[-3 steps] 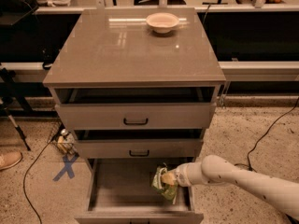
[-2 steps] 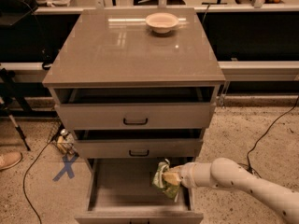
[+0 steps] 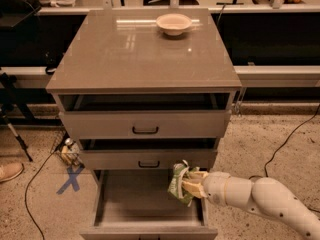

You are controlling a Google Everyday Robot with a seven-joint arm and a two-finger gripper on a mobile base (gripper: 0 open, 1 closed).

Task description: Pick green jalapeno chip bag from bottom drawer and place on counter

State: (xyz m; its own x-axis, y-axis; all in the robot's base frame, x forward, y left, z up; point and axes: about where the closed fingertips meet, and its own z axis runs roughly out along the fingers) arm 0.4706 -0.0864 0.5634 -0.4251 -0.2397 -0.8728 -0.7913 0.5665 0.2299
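Note:
The green jalapeno chip bag (image 3: 178, 184) is crinkled and held in my gripper (image 3: 189, 183), above the right side of the open bottom drawer (image 3: 135, 201), just below the front of the middle drawer. The gripper is shut on the bag, reaching in from the right on a white arm (image 3: 260, 201). The drawer's grey floor under the bag is bare. The counter (image 3: 135, 49) is the glossy grey top of the cabinet, well above the gripper.
A pale bowl (image 3: 173, 23) sits at the back of the counter. The top drawer (image 3: 145, 124) and middle drawer (image 3: 147, 158), with black handles, stand partly open. A blue X (image 3: 70, 179), cables and a tripod leg lie on the floor at left.
The gripper has lifted the bag up from the bottom drawer, toward the front of the middle drawer. The arm has shifted slightly with it.

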